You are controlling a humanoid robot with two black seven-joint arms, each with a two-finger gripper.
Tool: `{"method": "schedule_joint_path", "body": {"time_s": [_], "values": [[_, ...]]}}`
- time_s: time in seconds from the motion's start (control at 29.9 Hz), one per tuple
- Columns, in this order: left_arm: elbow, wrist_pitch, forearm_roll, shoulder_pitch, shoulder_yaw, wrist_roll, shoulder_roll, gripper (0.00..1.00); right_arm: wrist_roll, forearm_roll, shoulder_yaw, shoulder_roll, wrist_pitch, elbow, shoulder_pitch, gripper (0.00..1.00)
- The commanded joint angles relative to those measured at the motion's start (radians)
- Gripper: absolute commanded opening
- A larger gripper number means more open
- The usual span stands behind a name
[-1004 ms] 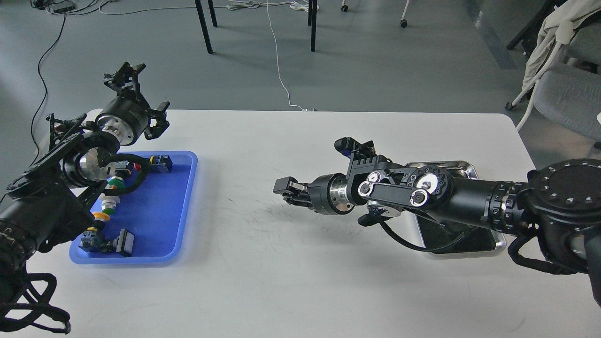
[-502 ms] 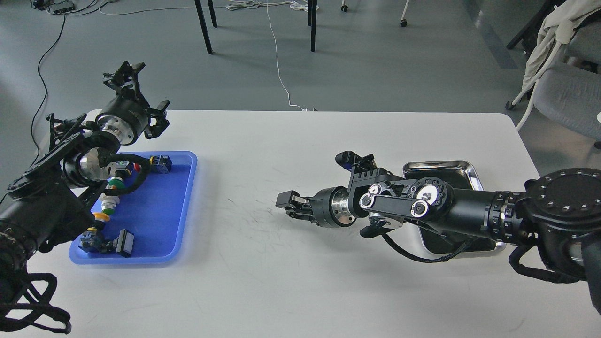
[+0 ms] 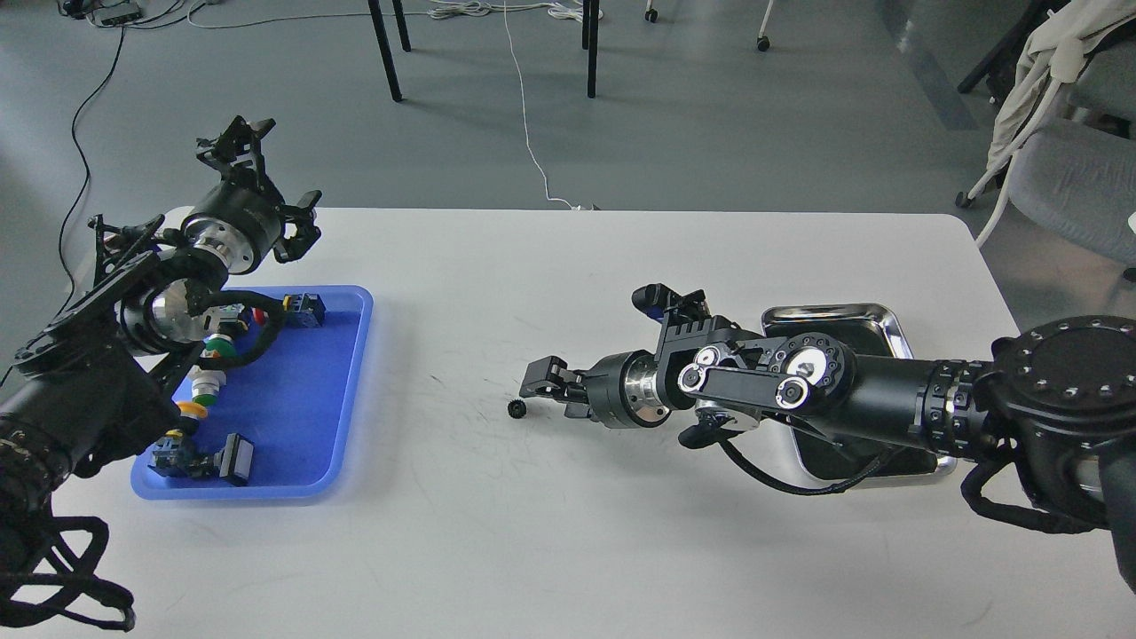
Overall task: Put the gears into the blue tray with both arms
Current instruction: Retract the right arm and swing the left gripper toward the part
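One tiny black gear [image 3: 515, 408] lies on the white table, just left of and below my right gripper's fingertips and apart from them. My right gripper [image 3: 542, 383] reaches in low from the right and stands open with nothing between its fingers. The blue tray [image 3: 302, 399] sits at the table's left side, well left of the gear. My left gripper [image 3: 236, 140] is raised beyond the tray's far end, near the table's back left corner, with its claws spread open and empty.
Several coloured push-button switches [image 3: 209, 366] lie along the blue tray's left half. A shiny steel tray [image 3: 830, 314] sits under my right arm. Chair legs and cables are on the floor beyond the table.
My right gripper has opened, and a gear now lies on the table by its fingertips. The left arm has barely moved.
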Motion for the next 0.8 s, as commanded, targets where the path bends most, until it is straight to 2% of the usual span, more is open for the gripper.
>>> {"method": "schedule_joint_path", "body": {"time_s": [0.0,0.27,0.5,0.6,0.77], "values": [[0.0,0.0,0.002,-0.002,0.0,0.0,0.0,0.98,0.002,0.0,0.063,0.0,0.0,-0.044,0.026,0.81],[0.002,0.002,0.008,-0.003,0.003,0.002,0.0,0.98,0.001,0.002,0.327,0.0,0.006,-0.237,0.049,0.9],[-0.002,0.0,0.014,-0.018,0.005,0.006,-0.013,0.98,0.002,0.005,0.747,0.0,0.0,-0.389,0.052,0.92],[-0.014,-0.003,0.026,-0.022,0.005,0.009,-0.017,0.98,0.001,0.06,0.936,-0.112,0.003,-0.395,0.029,0.92],[-0.118,0.002,0.168,-0.028,0.005,0.017,-0.028,0.98,-0.007,0.358,1.142,-0.36,0.043,-0.371,-0.106,0.92]]}}
